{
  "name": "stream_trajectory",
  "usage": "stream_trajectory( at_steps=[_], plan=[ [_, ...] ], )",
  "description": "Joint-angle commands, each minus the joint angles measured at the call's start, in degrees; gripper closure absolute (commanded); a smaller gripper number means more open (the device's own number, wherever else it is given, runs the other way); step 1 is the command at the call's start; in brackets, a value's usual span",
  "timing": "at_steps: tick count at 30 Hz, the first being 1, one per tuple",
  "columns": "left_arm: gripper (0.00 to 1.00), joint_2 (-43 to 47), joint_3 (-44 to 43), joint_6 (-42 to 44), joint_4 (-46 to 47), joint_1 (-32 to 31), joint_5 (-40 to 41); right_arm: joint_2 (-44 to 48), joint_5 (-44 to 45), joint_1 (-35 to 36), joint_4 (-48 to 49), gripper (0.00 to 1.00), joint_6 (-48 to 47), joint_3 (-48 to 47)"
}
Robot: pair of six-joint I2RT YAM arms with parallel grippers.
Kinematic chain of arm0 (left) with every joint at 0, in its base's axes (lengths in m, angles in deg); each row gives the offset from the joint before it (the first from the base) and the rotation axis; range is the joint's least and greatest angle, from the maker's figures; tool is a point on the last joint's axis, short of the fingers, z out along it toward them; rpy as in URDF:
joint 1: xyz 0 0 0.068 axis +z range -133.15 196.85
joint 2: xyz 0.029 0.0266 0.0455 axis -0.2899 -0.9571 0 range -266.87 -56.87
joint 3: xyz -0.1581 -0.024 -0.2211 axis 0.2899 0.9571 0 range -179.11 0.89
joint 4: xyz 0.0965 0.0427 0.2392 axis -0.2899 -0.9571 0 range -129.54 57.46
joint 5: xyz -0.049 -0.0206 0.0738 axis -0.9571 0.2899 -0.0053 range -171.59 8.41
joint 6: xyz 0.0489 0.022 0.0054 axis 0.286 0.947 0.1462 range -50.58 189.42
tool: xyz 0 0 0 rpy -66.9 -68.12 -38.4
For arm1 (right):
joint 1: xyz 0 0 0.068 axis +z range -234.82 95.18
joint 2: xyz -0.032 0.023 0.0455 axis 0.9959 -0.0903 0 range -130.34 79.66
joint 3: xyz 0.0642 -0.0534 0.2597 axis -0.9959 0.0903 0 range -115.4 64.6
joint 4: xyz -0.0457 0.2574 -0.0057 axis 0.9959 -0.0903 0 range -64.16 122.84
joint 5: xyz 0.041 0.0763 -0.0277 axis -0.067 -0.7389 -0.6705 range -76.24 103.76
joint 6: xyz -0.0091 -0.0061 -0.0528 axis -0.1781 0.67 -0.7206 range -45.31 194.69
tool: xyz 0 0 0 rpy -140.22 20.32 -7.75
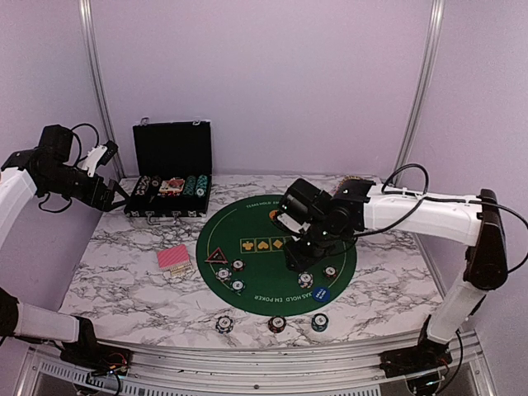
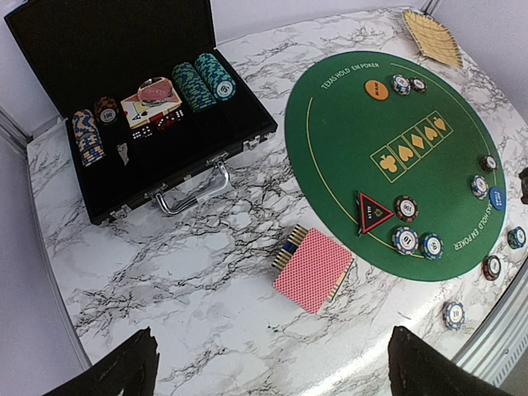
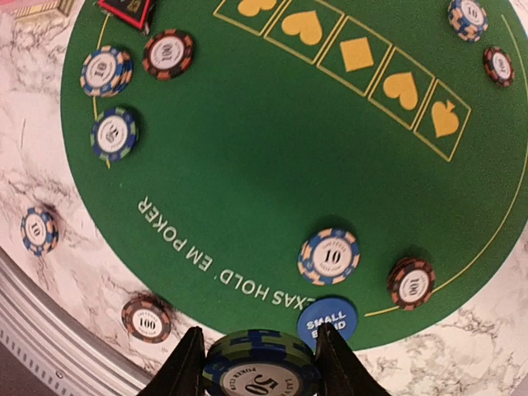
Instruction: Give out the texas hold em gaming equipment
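**A:** Where is the right gripper (image 3: pixel 262 363)?

**B:** Above the near part of the round green felt mat (image 1: pixel 256 235). Its two black fingers (image 3: pixel 186 367) pinch a green-and-blue striped poker chip marked 50 (image 3: pixel 262 378) by its edges.

**A:** What lies around that chip?

**B:** In the right wrist view, a blue round button reading "small blind" (image 3: pixel 327 318) sits just beyond it at the mat's rim. A blue-and-cream chip marked 10 (image 3: pixel 328 256) lies close to the button. A red-brown chip marked 100 (image 3: pixel 411 284) lies to the right of that.

**A:** And the left gripper (image 2: pixel 272 371)?

**B:** It hangs over the left side of the white marble table (image 1: pixel 124 285). Its fingers are spread wide with nothing between them.

**A:** Where is the other equipment?

**B:** A stack of red-backed playing cards (image 2: pixel 313 270) lies on the marble just off the mat's left edge. A red-and-black triangle marker (image 2: pixel 373 212) lies on the mat near the stack, with three striped chips (image 2: pixel 406 208) beside it. An orange round button (image 2: pixel 376 89) sits at the far side of the mat. A row of three chips (image 1: pixel 277 323) lies on the marble by the table's front edge. The open black hinged case (image 2: pixel 107 41) stands at the far left, with stacks of chips inside.
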Motion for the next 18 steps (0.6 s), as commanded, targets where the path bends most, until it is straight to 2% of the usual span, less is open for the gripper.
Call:
stream_trajectory(
  at_steps=[1, 8, 11, 18],
  plan=[
    [0.01, 0.8, -1.5, -0.3, -1.6, -0.3, -0.1, -7.8, 3.0, -6.0, 1.9, 0.82, -6.3, -10.3],
    [0.01, 1.6, -1.1, -0.5, -1.6, -0.3, 0.2, -22.4, 1.0, -12.7, 5.8, 0.83, -9.9, -26.5],
    [0.01, 1.8, -1.1, -0.8, -1.7, -0.3, -0.1, -29.3, 1.1, -14.5, 6.0, 0.87, -9.5, -32.8],
    [0.01, 2.6, -0.4, -0.4, -1.8, -0.3, 0.4, -37.4, 1.6, -16.9, 7.9, 0.87, -9.3, -38.1]
  ],
)
